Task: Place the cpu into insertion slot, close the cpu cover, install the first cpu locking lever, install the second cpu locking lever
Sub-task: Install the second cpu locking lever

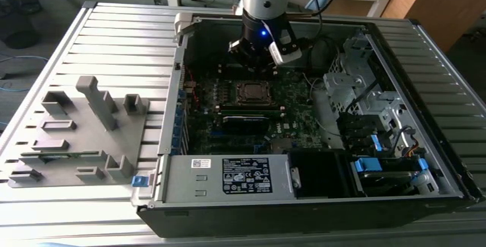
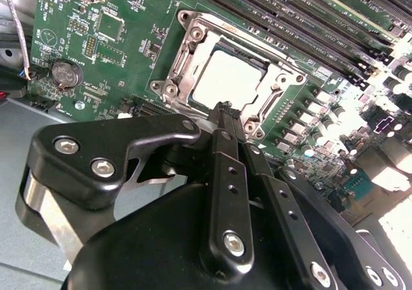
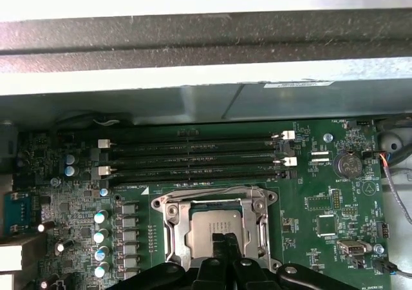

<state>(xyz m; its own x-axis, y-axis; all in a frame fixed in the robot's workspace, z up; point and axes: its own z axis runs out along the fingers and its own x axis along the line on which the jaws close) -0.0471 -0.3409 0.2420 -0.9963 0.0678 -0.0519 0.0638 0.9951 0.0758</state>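
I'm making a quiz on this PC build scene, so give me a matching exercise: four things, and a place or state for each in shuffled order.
Things:
1. cpu
2. cpu cover
3. tool
4. coin battery

Places or states:
A. round, on the green board beside the socket
B. fingers together, tips at the socket's edge
C. lying in the insertion slot
D. framing the chip, down over the socket

Pairs: 1-C, 2-D, 3-B, 4-A

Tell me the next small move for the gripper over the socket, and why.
Probably a short straight lift away from the board. In both wrist views the cpu already lies in the insertion slot, with the cpu cover framing it, and the gripper sits with its fingers together and nothing between them just above the socket's edge.
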